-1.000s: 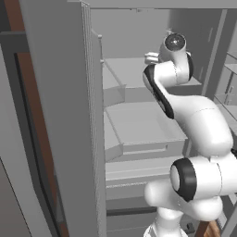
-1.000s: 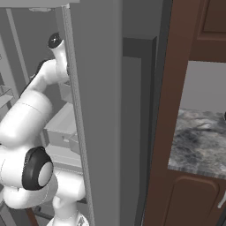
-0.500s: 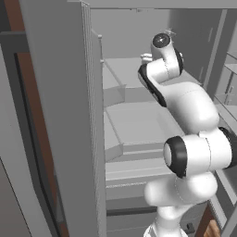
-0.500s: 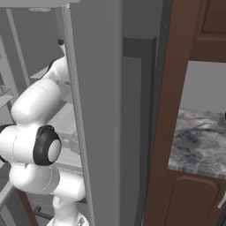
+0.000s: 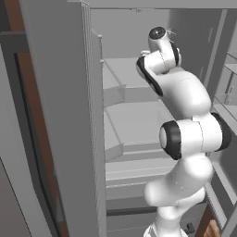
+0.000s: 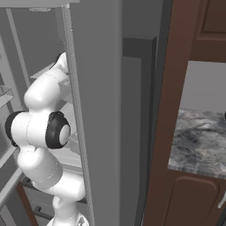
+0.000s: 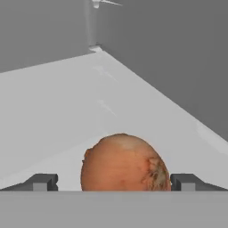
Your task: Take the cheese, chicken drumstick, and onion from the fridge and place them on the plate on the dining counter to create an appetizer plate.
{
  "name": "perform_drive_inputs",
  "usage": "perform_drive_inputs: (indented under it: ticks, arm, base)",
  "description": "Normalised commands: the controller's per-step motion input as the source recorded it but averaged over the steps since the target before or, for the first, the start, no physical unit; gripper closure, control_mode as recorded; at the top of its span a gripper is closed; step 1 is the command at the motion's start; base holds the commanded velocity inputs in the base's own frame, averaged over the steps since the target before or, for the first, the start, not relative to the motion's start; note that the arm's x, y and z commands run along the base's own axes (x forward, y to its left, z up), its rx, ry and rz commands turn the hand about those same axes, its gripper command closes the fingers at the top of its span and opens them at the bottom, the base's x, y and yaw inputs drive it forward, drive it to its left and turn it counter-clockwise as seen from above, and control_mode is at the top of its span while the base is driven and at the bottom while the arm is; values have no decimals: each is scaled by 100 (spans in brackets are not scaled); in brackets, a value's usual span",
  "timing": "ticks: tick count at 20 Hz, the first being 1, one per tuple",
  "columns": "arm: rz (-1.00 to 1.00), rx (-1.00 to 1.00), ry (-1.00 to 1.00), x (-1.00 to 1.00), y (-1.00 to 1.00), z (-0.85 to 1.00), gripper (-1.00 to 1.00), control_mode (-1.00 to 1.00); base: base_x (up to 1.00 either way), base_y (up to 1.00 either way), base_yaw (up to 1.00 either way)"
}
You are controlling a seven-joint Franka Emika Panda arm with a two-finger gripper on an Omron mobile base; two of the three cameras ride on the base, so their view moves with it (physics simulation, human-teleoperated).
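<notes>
The brownish-orange onion [image 7: 124, 162] rests on a pale fridge shelf [image 7: 67, 98], close in front of the hand camera. My gripper [image 7: 113, 182] is open, with one fingertip [image 7: 42, 181] on each side of the onion and a gap only on the left side. The shelf's back corner lies beyond it. In the left base view my arm [image 5: 185, 134] reaches up and into the open grey fridge [image 5: 134, 120], and the hand is hidden behind the arm's own upper links. Cheese, drumstick and plate are out of view.
The open fridge door [image 5: 60, 115] stands tall on the arm's left, and door racks [image 5: 227, 99] sit on its right. In the right base view, the other door [image 6: 97, 110] hides only a small part of the arm. Dark brown cabinets [image 6: 176, 88] and a grey marbled counter top [image 6: 198, 141] lie further right.
The arm has folded and pushed deeper into the fridge, with the wrist going up and inward toward the upper shelf. The base has stayed put.
</notes>
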Motion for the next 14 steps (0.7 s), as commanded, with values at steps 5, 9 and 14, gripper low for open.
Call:
perform_drive_inputs:
  ticks: [5,9,14]
  arm:
    - [-2,0,0,7,-1,-27,-100,-100]
    - [-3,0,0,0,-5,-33,-100,-100]
    - [-2,0,0,6,-10,-34,-100,-100]
  base:
    - [0,0,0]
    - [0,0,0]
    - [0,0,0]
